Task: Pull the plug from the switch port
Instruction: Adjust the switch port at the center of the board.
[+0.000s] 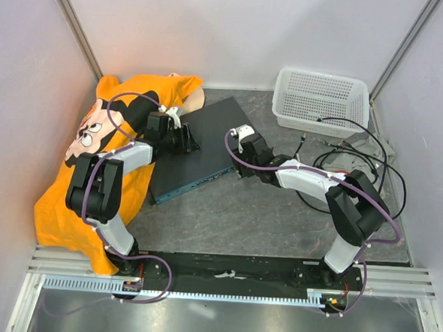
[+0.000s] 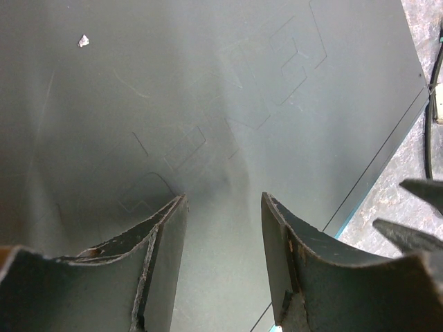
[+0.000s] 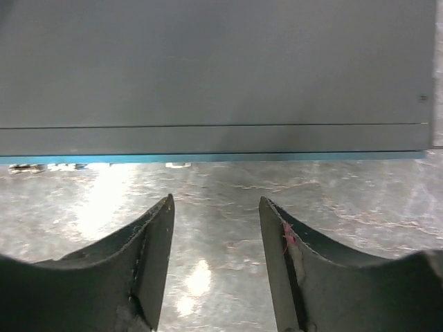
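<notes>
Two arms worked over one table [image 1: 264, 214], each with one tool. One switch [image 1: 208, 146], a flat dark blue-grey box, lay slantwise at the middle of the table, its teal front edge facing the near side. The left tool [image 1: 187, 139] hung over the switch's top, fingers spread with nothing between them; whether the tips touched the lid could not be told. The right tool [image 1: 241, 148] sat at the switch's right end, just off the teal edge, fingers likewise spread over bare table and pinching nothing. One white mesh basket [image 1: 319, 100] stood at the far right. Several black cables [image 1: 357, 155] looped below it. One orange cartoon T-shirt [image 1: 93, 173] lay crumpled at the left.
</notes>
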`<state>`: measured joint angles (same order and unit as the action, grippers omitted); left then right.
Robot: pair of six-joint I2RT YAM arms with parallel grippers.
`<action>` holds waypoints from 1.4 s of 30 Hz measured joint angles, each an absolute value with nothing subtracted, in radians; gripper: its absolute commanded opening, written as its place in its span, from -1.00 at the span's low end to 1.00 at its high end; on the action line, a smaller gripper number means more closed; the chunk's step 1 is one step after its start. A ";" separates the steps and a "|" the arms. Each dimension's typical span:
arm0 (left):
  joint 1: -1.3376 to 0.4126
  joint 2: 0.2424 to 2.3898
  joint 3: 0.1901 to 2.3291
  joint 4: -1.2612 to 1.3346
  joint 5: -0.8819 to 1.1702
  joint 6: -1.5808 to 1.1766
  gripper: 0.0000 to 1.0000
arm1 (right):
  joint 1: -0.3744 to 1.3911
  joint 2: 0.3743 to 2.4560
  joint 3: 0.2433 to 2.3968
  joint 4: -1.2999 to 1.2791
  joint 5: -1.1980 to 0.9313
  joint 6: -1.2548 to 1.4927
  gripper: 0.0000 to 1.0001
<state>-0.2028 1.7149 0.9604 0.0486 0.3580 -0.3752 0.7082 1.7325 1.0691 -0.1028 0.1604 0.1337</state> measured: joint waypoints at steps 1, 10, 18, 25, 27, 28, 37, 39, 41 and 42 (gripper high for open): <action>-0.202 1.718 0.966 0.041 0.361 -0.375 0.11 | 0.704 1.732 1.068 -0.103 0.160 0.129 0.25; -0.198 1.739 1.013 -0.025 0.376 -0.364 0.11 | 0.683 1.744 1.068 -0.092 0.130 0.072 0.09; -0.197 1.747 1.024 -0.038 0.387 -0.359 0.08 | 0.683 1.810 1.084 -0.084 0.062 0.067 0.06; -0.209 1.782 1.055 -0.025 0.420 -0.359 0.08 | 0.692 1.813 1.084 -0.040 0.053 0.109 0.06; -0.213 1.789 1.062 -0.024 0.423 -0.359 0.08 | 0.695 1.813 1.084 -0.032 0.052 0.110 0.06; -0.215 1.792 1.066 -0.024 0.424 -0.359 0.08 | 0.697 1.814 1.084 -0.028 0.052 0.112 0.06; -0.253 1.815 1.097 -0.028 0.419 -0.358 0.08 | 0.704 1.828 1.084 0.000 0.049 0.118 -0.01; -0.263 1.817 1.098 -0.027 0.418 -0.358 0.07 | 0.705 1.840 1.084 0.006 0.049 0.117 -0.02; -0.272 1.818 1.099 -0.027 0.417 -0.358 0.08 | 0.707 1.856 1.091 0.004 0.049 0.115 -0.02; -0.275 1.819 1.100 -0.027 0.417 -0.357 0.07 | 0.709 1.865 1.098 -0.002 0.049 0.115 -0.02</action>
<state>-0.2749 1.8187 1.0996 -0.0265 0.4168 -0.3573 0.7094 1.8648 1.0977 -0.0017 0.0490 0.1150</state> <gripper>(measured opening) 0.536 0.494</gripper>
